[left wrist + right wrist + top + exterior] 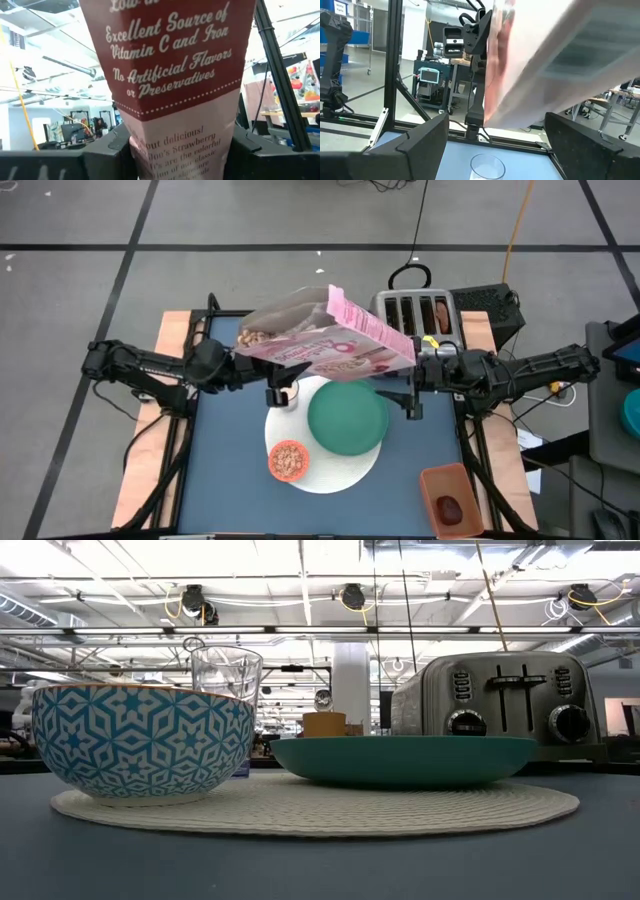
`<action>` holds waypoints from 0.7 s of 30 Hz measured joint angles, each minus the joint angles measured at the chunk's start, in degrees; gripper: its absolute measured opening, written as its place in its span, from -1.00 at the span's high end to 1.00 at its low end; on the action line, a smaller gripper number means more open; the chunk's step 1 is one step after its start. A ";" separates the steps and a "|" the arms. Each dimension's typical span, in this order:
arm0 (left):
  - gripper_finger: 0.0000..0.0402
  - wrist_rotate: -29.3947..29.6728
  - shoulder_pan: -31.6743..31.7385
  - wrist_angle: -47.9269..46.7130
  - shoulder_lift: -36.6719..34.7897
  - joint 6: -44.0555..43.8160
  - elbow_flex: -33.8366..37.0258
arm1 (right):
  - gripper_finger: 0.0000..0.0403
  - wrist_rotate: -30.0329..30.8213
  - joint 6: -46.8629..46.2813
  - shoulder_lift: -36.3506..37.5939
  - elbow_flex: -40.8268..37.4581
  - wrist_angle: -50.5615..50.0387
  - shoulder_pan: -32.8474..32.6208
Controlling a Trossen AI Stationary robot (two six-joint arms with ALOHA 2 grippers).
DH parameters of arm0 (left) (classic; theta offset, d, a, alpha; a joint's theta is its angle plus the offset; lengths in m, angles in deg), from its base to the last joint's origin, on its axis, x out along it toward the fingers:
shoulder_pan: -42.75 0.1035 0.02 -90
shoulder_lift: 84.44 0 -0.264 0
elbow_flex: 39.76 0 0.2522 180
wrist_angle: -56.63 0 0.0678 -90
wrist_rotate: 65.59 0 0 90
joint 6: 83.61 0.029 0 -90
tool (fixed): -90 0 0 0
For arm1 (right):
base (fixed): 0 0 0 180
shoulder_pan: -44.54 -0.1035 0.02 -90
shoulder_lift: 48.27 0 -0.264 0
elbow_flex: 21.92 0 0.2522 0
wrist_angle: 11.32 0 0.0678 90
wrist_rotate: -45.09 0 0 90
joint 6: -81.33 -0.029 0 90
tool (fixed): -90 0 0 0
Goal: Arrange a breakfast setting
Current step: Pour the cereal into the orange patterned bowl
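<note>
My left gripper (240,368) is shut on a pink cereal box (340,345), which lies tilted in the air above the far part of the table. The box's inner bag (262,330) is open toward the left and shows cereal. My right gripper (412,380) is open at the box's right end, with the box (560,55) above its fingers; whether they touch, I cannot tell. Below lie a round white mat (335,472), a green plate (347,418) and a bowl of cereal (288,460) on it, and a glass (285,393). An orange cup (323,724) shows behind the plate. My left gripper pinches the cereal box between its two fingers at the box's left end, across its narrow printed side (165,150). The fingers come from the table's left, tilted upward. The box is lifted clear of the table, on its side and tilted.
A silver four-slot toaster (415,315) stands at the far right, something brown in one slot. An orange container (452,498) with dark red food (450,508) sits at the near right corner. The spoon is out of view.
</note>
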 joint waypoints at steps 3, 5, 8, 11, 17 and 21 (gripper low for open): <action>0.13 0.07 0.09 -0.17 -0.03 0.02 0.00 | -0.60 0.00 0.22 -0.01 0.00 0.02 0.00; 0.17 0.07 0.11 -0.62 -0.03 0.00 0.00 | -0.60 0.13 1.00 -0.02 0.00 0.60 0.00; 0.17 0.08 0.22 -0.67 -0.03 0.00 -0.03 | -0.60 1.68 3.06 -0.52 0.00 3.00 0.01; 0.17 0.08 0.22 -0.75 -0.03 0.01 -0.04 | -0.60 1.75 3.21 -0.59 0.00 3.72 0.02; 0.17 0.77 0.20 -1.26 -0.90 1.04 -0.04 | -0.60 1.73 2.94 -0.49 0.00 2.66 0.02; 0.17 1.39 0.57 -2.48 -1.92 1.43 -0.02 | -0.60 1.68 1.48 -0.48 0.00 1.53 0.00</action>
